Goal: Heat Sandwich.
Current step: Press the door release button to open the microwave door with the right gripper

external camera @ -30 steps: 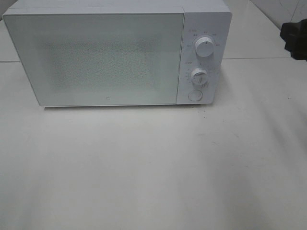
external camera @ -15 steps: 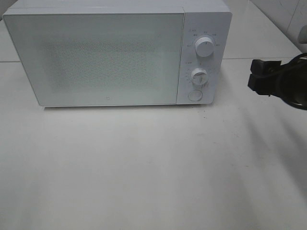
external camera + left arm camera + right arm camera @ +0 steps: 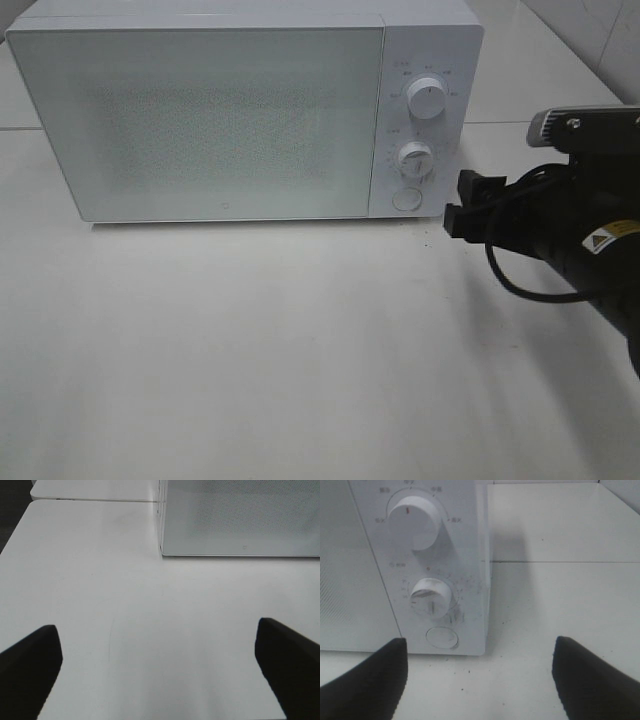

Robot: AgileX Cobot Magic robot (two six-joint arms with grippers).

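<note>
The sandwich is out of view. A white microwave (image 3: 200,120) stands at the back of the table with its door shut. Its control panel carries an upper knob (image 3: 427,101), a lower knob (image 3: 413,160) and a round button (image 3: 405,199). My right gripper (image 3: 462,205) hovers just right of the panel, level with the button, open and empty. The right wrist view shows its two dark fingers (image 3: 365,680) spread wide in front of the lower knob (image 3: 431,596) and button (image 3: 442,637). My left gripper (image 3: 156,630) is open over bare table, near the microwave's front left corner (image 3: 161,550).
The white tabletop (image 3: 300,350) stretches in front of the microwave. A table seam (image 3: 560,562) runs right of the microwave. A tiled wall (image 3: 600,40) is at the back right. The right arm's black body and cable (image 3: 560,250) fill the right side.
My right arm has come in from the right edge, moving left and down toward the microwave's control panel. The left gripper and the microwave have not moved.
</note>
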